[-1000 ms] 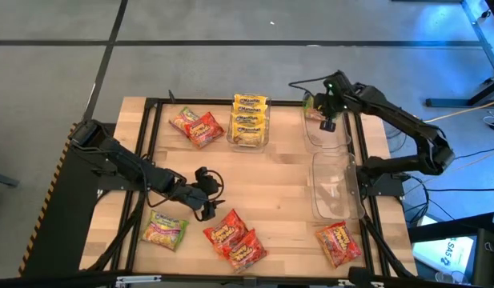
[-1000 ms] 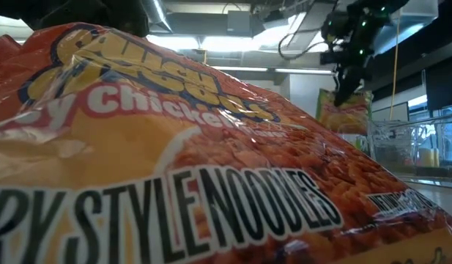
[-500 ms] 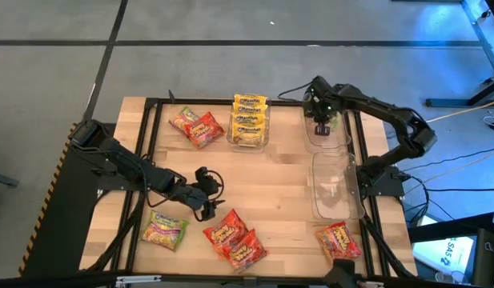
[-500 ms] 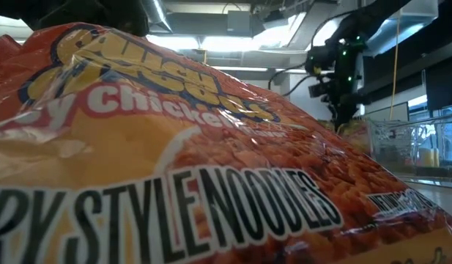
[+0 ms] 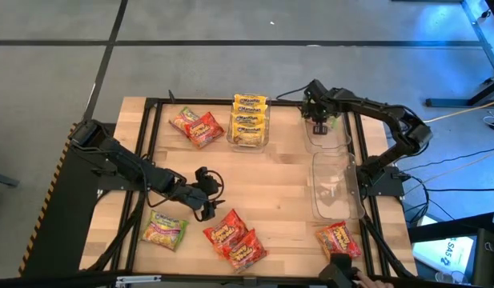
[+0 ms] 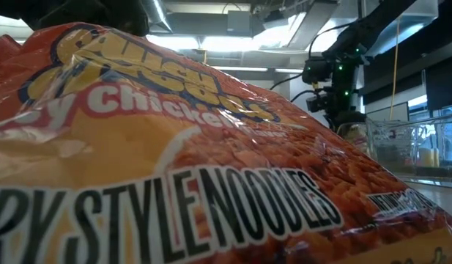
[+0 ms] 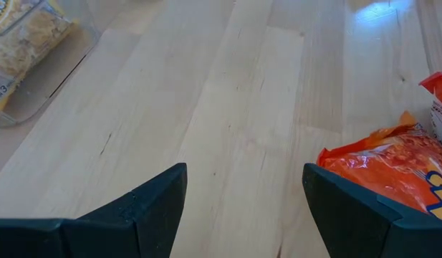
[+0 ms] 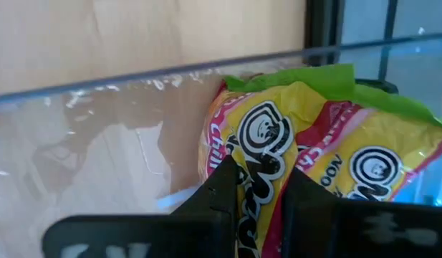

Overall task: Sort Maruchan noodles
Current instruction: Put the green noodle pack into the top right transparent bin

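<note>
Right gripper point(image 8: 260, 204) pinches a green-edged Maruchan noodle packet point(image 8: 314, 136) inside the far clear bin point(image 5: 336, 138), lower than a second ago; left gripper point(image 5: 205, 192) waits open mid-table

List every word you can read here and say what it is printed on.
"Chicken" and "STYLE NOODLES": on the red-orange packet filling the low view; its other print is cut off or hidden.
Green-and-yellow packet in the right gripper: label creased, only bits like "Chi" and "NOO" readable.
High-view packet labels: "Maruchan" on the yellow packets in the bin; most others too small to read.
</note>
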You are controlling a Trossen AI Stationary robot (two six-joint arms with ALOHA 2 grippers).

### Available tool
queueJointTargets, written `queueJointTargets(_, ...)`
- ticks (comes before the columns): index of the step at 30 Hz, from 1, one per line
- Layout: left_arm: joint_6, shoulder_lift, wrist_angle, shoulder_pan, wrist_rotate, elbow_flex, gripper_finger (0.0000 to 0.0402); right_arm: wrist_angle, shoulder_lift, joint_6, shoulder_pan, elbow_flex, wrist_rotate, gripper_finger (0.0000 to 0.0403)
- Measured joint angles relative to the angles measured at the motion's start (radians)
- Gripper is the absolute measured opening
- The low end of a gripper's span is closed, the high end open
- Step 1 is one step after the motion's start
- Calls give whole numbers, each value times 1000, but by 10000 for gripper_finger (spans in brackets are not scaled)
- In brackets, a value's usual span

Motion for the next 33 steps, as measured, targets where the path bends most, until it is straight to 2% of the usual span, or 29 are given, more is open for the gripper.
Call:
queueJointTargets(3, 0, 0, 1, 0, 0, 0, 273, -7, 0, 0, 0, 0, 10, 48)
queueJointTargets(12, 0, 0, 2, 0, 0, 0, 273, 17, 0, -1, 0, 0, 98, 162)
queueJointTargets(16, 0, 0, 2, 0, 0, 0, 273, 17, 0, -3, 0, 0, 128, 196)
queueJointTargets(19, 0, 0, 2, 0, 0, 0, 273, 12, 0, -3, 0, 0, 131, 210)
queueJointTargets(24, -1, 0, 3, 0, 0, 0, 273, 21, 0, -1, 0, 0, 209, 218)
queueJointTargets(33, -1, 0, 7, 0, 1, 0, 273, 7, -3, 10, 17, 0, 226, 218)
